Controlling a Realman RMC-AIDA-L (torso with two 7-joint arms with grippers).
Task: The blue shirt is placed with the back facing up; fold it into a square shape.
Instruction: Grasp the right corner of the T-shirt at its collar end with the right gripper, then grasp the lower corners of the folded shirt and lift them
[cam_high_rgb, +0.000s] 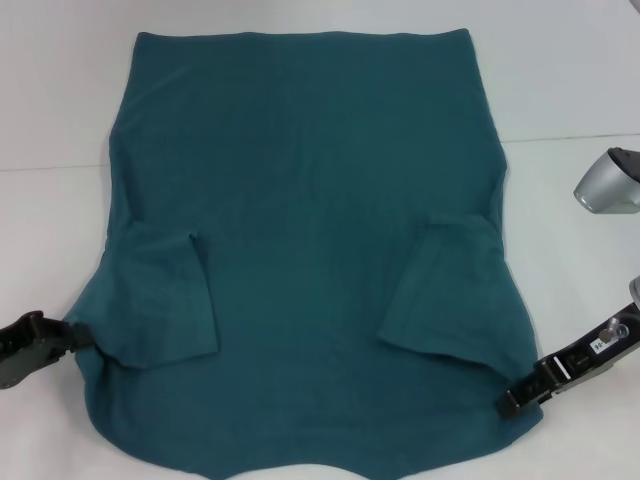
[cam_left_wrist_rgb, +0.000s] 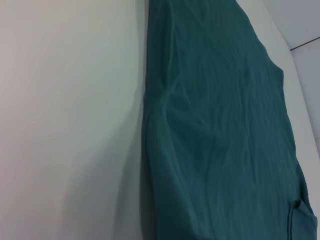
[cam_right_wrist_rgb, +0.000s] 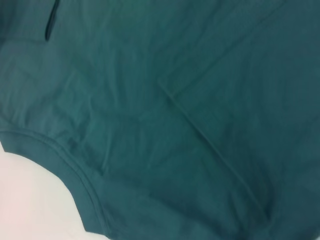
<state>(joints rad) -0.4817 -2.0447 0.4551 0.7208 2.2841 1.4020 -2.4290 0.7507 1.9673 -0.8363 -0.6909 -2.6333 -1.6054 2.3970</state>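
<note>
We had both sleeves folded in on the dark teal cotton T-shirt (cam_high_rgb: 310, 200); left gripper (cam_high_rgb: 80, 338) and right gripper (cam_high_rgb: 512, 400) sat at its shoulder edges, grip unclear, so we'd lift evenly.

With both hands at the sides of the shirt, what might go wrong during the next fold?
1. The left hand and right hand sit at different heights on the blue shirt, so the fold may come out crooked.
2. Both sleeves are already folded inward and lie loose; lifting the sides might let them slip open.
3. The collar end lies on the table and could slide out of place.
</note>
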